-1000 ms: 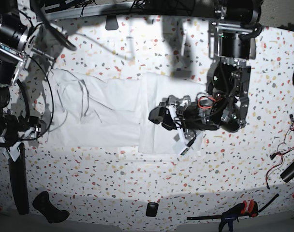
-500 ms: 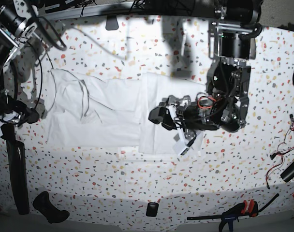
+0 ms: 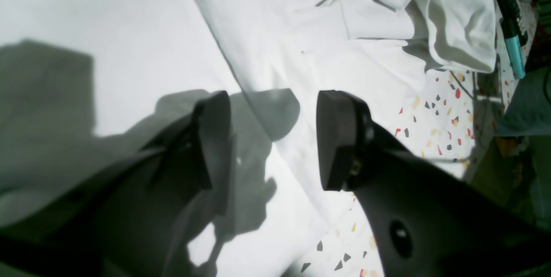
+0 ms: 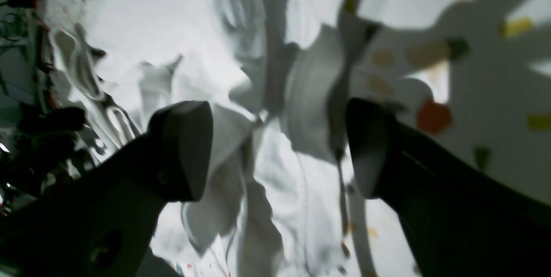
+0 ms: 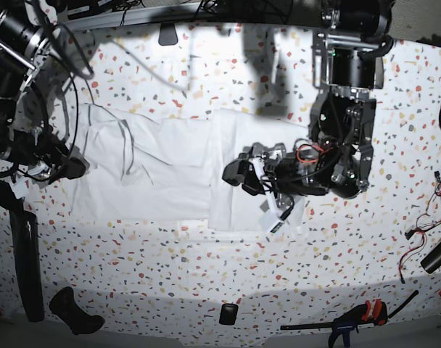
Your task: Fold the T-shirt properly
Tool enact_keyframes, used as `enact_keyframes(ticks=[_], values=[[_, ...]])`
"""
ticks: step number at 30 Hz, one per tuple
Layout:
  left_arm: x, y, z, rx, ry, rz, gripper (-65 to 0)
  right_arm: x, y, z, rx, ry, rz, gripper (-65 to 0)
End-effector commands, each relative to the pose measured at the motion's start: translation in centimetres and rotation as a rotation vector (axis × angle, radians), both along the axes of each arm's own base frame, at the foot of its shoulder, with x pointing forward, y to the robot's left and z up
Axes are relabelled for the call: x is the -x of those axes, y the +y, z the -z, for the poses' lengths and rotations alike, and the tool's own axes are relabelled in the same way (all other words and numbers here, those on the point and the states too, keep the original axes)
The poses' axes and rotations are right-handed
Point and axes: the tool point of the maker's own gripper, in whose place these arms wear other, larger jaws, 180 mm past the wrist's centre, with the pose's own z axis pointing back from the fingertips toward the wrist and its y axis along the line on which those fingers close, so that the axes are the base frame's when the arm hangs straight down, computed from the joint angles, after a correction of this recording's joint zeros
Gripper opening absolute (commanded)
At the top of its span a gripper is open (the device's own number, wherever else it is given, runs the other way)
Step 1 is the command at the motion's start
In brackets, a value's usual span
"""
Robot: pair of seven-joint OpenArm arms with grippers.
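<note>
The white T-shirt (image 5: 170, 174) lies spread across the middle of the speckled table (image 5: 206, 275), partly folded, with a straight fold edge near its middle. My left gripper (image 5: 239, 178) hovers over the shirt's right part. In the left wrist view that gripper (image 3: 275, 139) is open, with only flat cloth (image 3: 301, 31) and a fold edge below the gap. My right gripper (image 5: 69, 167) is at the shirt's left edge. The right wrist view is blurred: the gripper (image 4: 277, 147) is wide open over crumpled cloth (image 4: 310, 96), gripping nothing.
A bunched sleeve (image 3: 430, 18) lies past the left gripper. Along the front edge are a clamp (image 5: 355, 320), a small black block (image 5: 228, 313) and a black handle (image 5: 75, 312). A long black bar (image 5: 25, 261) lies at the left; red wires (image 5: 423, 239) at the right.
My right arm has swung in toward the shirt's left edge. The left arm and the shirt have not moved.
</note>
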Motion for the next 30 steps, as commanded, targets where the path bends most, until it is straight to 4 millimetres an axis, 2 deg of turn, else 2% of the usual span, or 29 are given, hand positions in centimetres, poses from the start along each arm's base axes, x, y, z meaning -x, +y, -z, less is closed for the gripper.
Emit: enact_keyframes(ticks=[1, 7, 11, 16, 21, 24, 27, 29, 30], values=[[-1.2, -0.5, -2.1, 0.043, -0.061, -0.002, -33.8, -0.4, 0.0, -0.9, -0.003, -0.008, -0.021, -17.6], [-1.2, -0.5, -2.1, 0.043, -0.061, -0.002, -33.8, -0.5, 2.5, -3.0, -0.169, -0.061, -0.075, -17.6], [-1.2, -0.5, -2.1, 0.043, -0.061, -0.002, -33.8, -0.9, 2.8, -3.7, -0.205, -0.099, -0.07, -17.6], [-1.0, -0.3, -1.6, 0.025, -0.054, 0.0, -33.9, -1.3, 3.2, -3.8, -0.213, -0.111, -0.064, -18.0], [-1.3, 2.7, 1.3, -0.106, -0.116, -0.078, -33.9, -1.8, 4.3, -3.7, -0.233, -0.117, -0.075, -18.0], [-0.7, 4.1, 2.3, -0.126, -0.106, -0.09, -33.9, -2.3, 5.7, -3.4, -0.244, -0.115, -0.091, -18.0], [-0.6, 4.4, 2.5, -0.134, -0.102, -0.092, -33.9, -3.1, 7.0, -3.5, -0.255, -0.119, -0.109, -18.0], [-0.6, 4.4, 2.5, -0.13, -0.102, -0.092, -33.9, -3.6, 7.7, -3.9, -0.268, -0.13, -0.122, -20.7], [-0.6, 4.3, 2.5, -0.129, -0.102, -0.092, -33.9, -4.0, 8.0, -4.2, -0.272, -0.14, -0.125, -25.7]])
